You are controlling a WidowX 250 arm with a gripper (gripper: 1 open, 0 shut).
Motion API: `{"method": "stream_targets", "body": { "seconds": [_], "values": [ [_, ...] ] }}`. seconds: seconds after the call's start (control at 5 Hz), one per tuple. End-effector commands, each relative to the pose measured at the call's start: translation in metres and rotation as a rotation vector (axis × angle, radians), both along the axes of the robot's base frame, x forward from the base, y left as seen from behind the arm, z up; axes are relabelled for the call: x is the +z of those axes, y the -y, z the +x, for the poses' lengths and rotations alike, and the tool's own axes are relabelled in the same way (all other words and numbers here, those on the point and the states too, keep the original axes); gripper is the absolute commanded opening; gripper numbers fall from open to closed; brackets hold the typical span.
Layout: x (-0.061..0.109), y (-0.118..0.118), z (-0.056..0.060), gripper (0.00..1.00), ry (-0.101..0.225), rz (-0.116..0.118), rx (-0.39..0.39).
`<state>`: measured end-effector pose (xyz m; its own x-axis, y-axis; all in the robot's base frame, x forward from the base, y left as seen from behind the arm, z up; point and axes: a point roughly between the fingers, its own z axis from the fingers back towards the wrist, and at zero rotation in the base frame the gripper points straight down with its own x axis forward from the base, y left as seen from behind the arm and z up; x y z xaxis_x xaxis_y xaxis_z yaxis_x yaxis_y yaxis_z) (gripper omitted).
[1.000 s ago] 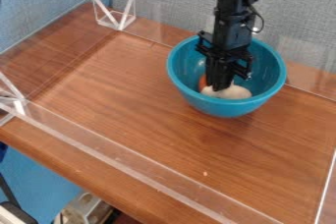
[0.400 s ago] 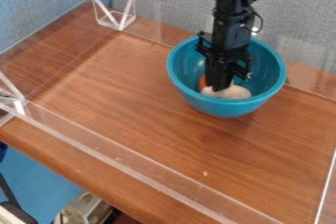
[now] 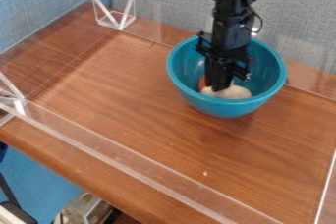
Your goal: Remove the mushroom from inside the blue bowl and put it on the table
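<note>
Here the tabletop (image 3: 118, 90) runs brown and wood-grained from the near left corner to the far right, with low clear walls (image 3: 79, 144) along its edges. At the far left a small clear triangular bracket (image 3: 116, 14) stands on the back wall, and another one (image 3: 11, 98) sits at the left edge. The left and middle of the wood are bare of loose things.

Right of centre, toward the back, the bowl (image 3: 262, 88) sits upright on the tabletop, round, deep and glossy teal-blue. The black arm (image 3: 234, 12) comes straight down from the top edge into the bowl, and its fingers (image 3: 223, 79) reach low inside, pointing downward. They are drawn together, clenched at the bowl's bottom.

The mushroom (image 3: 237, 92) lies inside the bowl, on its floor, showing as a pale cream lump just beside and partly behind the fingers. The tips meet it, but the view is too small to say whether they pinch it or only press against it. The mushroom's cap cannot be made out.
</note>
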<state>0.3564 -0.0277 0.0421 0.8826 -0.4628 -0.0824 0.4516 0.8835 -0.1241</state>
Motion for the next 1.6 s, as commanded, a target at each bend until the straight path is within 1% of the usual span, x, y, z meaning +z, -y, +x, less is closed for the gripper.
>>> {"method": "stream_targets", "body": {
  "seconds": [0.0,0.2,0.8,1.0,1.2,1.4],
  "values": [
    [0.005,0.004,-0.003,0.0,0.001,-0.01,-0.025],
    [0.005,0.005,-0.005,0.0,-0.005,-0.013,-0.028],
    [0.064,-0.001,-0.01,0.0,0.105,-0.053,0.012],
    [0.086,-0.01,-0.014,0.0,0.144,-0.066,0.047],
    [0.104,-0.04,-0.024,0.0,0.163,-0.056,0.147],
    [0.103,-0.078,-0.032,0.0,0.148,-0.036,0.24]
  ]
}}
